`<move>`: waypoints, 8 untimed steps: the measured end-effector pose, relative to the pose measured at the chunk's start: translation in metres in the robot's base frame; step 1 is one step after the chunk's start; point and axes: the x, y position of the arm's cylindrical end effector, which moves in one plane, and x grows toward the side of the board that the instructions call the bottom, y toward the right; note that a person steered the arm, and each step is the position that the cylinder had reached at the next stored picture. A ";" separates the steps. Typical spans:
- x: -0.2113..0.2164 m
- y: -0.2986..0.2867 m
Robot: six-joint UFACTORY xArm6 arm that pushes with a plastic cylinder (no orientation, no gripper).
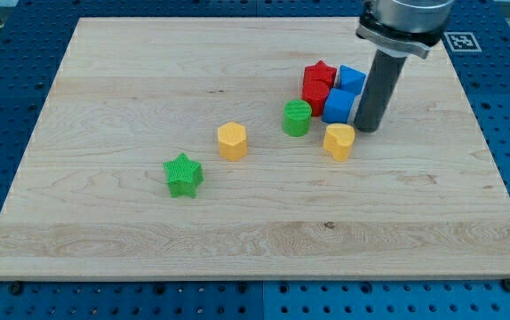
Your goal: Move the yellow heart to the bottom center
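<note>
The yellow heart (338, 140) lies right of the board's centre. My tip (367, 130) stands just to its upper right, close to it and next to the lower blue block (338, 105). A yellow hexagon (232, 140) lies near the centre. A green star (183, 174) lies left of centre, lower down. A green cylinder (297, 117) sits left of the blue block. A red star (320, 74) and a red block (314, 94) sit above, beside an upper blue block (351, 79).
The wooden board (148, 240) rests on a blue perforated table (6, 80). The arm's grey body (404, 22) hangs over the board's upper right. A marker tag (460, 40) lies past the top right corner.
</note>
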 end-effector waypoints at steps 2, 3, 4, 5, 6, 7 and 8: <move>0.044 -0.030; 0.054 -0.052; 0.054 -0.086; 0.053 -0.106; 0.067 -0.110; 0.067 -0.110; 0.049 -0.090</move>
